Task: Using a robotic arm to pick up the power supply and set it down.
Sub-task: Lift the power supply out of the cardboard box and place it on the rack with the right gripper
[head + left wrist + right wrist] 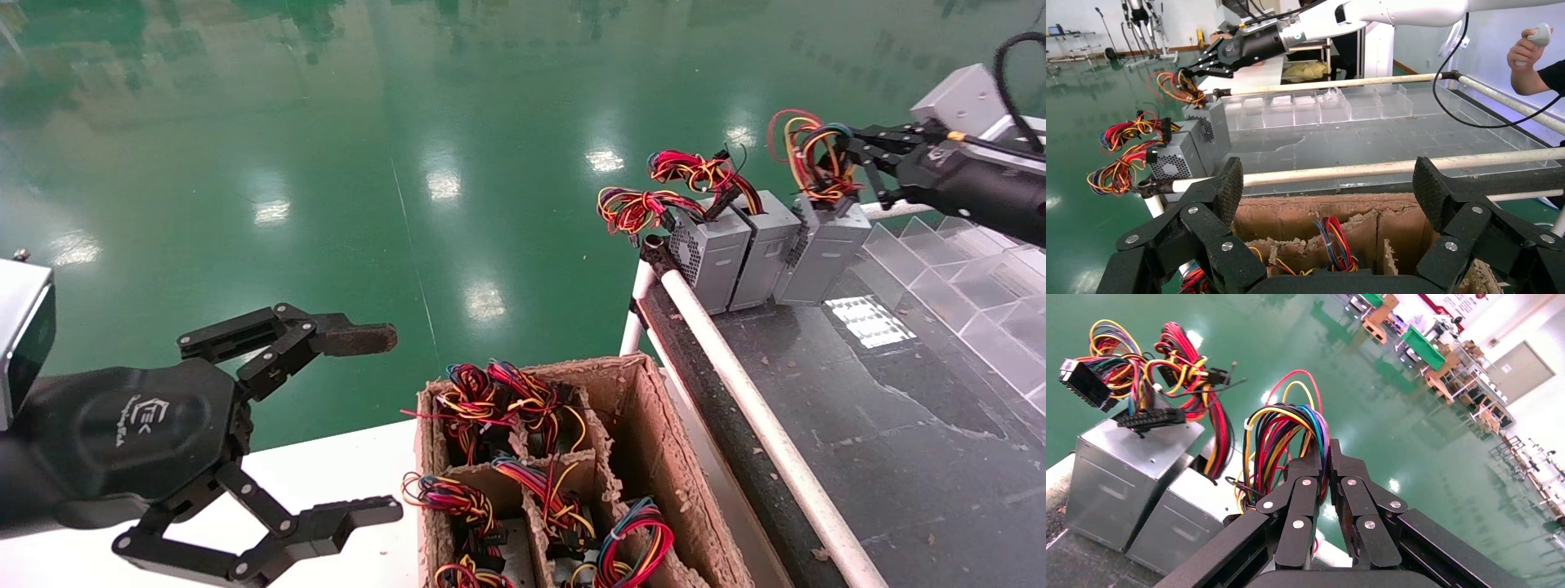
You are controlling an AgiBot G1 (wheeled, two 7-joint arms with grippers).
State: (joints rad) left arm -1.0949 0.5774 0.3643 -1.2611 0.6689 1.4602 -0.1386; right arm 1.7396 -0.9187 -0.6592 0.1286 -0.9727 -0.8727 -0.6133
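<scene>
At the far corner of the dark work surface (899, 425), the power supply (825, 253) stands upright as the rightmost of three grey boxes, slightly apart from its neighbour box (764, 245), with a third box (711, 253) beyond that. Its loose wire loop (805, 151) rises above it, and the right gripper (850, 163) has its fingers pinched together on that bundle, as the right wrist view shows closely.

I judge the metal case heavy and rigid, while the wires are soft and springy; lifted by the wires alone, the box would likely swing and strain its leads. The case sides are smooth and could slip, so a hold across the body would be steadier, if the neighbour allowed room.

Open room lies to the right, over the clear plastic dividers (964, 286) and the bare dark surface nearer the robot. The white rail (735, 376) marks the table edge just beside the row, with green floor (409, 163) beyond, a drop risk.

The left gripper (351, 425) hangs spread wide and empty beside the cardboard crate (645, 457) of more units.
</scene>
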